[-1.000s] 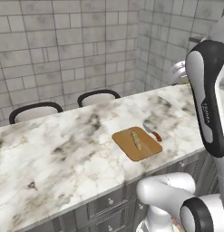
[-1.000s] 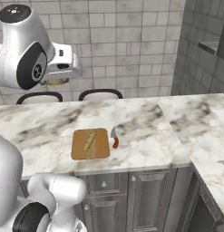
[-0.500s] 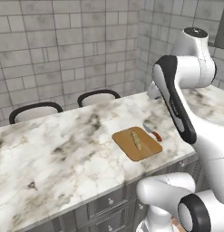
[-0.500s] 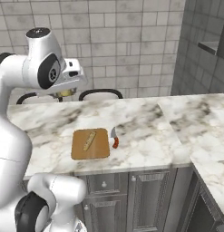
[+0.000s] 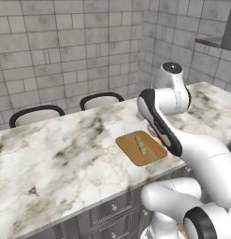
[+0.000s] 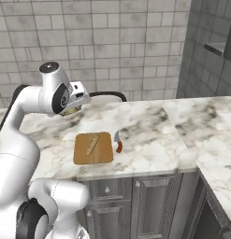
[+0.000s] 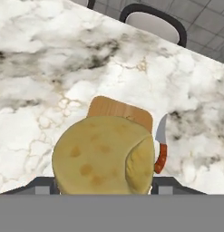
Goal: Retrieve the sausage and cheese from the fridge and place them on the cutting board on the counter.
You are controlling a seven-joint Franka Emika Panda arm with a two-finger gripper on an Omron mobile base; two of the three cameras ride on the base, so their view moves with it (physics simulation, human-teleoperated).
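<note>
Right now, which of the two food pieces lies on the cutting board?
The slim tan stick, lying flat on the cutting board. The other, the rounded yellow cheese, is held in the claw above the counter.

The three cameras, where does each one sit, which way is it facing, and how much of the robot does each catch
Left base view: behind the arm on its left, looking forward and down at the counter and cutting board; the white arm rises at lower right.
Right base view: behind on the right, same counter; the arm rises at lower left, with the gripper holding the cheese.
Hand view: on the hand, looking down past the cheese.
Shared: both base views and the hand view show the board and the knife beside it.
</note>
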